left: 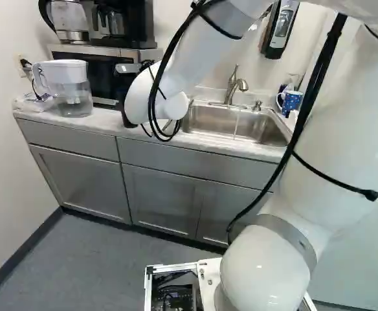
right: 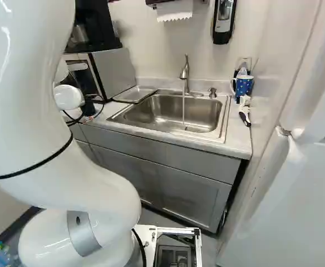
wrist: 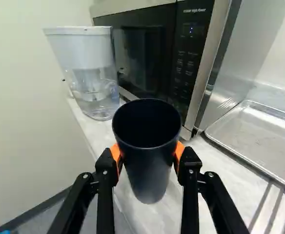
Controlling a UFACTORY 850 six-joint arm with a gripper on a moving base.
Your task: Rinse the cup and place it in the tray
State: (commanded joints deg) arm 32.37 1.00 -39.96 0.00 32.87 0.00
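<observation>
Pale stone-look countertop point(left: 105, 124) runs across the upper half of the left base view, above grey cabinets point(left: 163, 194), with a filter pitcher point(left: 72, 87) and a microwave point(left: 88, 61) at upper left. Right of centre at the foot of that view stands my arm point(left: 266, 265), its wrist reaching over the counter to the left of the sink point(left: 195, 123). From the faucet point(left: 234, 87), up near the centre, a thin stream of water point(left: 236, 122) falls into the basin. In the right base view the same stream shows above the middle, and the metal tray point(right: 133, 93) lies left of the sink, against the microwave; a polka-dot mug point(right: 244, 85) stands at upper right. Over in the wrist view I have the dark cup point(wrist: 147, 163) clenched in the gripper point(wrist: 148, 155), orange pads point(wrist: 117, 153) pressing it from both sides, mouth open towards the camera, with the microwave and pitcher beyond. Picking up is done, and the water is on. I can't tell whether the cup has been rinsed; if not, that comes next. Setting it in the tray is certainly left.
</observation>
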